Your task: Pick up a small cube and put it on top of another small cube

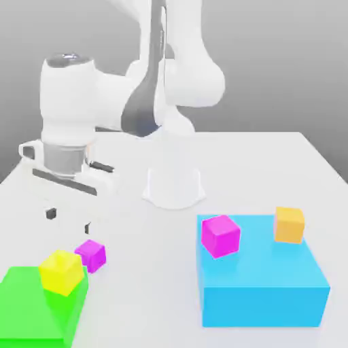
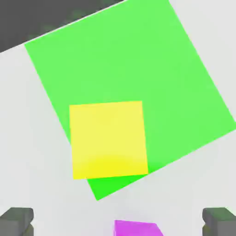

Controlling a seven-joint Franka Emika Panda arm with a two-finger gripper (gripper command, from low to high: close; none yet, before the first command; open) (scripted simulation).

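The white surface point(image 1: 136, 224) carries two big blocks: a blue block point(image 1: 262, 289) on the exterior view's right and a green block point(image 1: 37, 309) at its lower left. On the blue block sit a bigger magenta cube point(image 1: 221, 236) and an orange cube point(image 1: 289, 225), well apart. A yellow cube point(image 1: 62, 272) rests on the green block near its edge.

The small cube point(image 1: 91, 255) is the smallest thing here, a plain magenta-pink box lying on the surface just beside the yellow cube and the green block's corner. It looks rigid and light, with flat smooth faces and sharp edges; nothing about it suggests fragility. Smooth sides may slip a little, so a square hold on two opposite vertical faces, at mid-height, seems best. The faces towards the green block look crowded, so the freer pair is probably the safer choice.

The pincer point(image 1: 68, 221) hangs above the surface with its jaws spread wide and nothing between them. The small cube lies near it but lower and towards the front of the exterior view, not yet between the fingertips point(image 2: 16, 220). In the hand view the small cube point(image 2: 136, 228) sits midway between the two tips, at the picture's edge.
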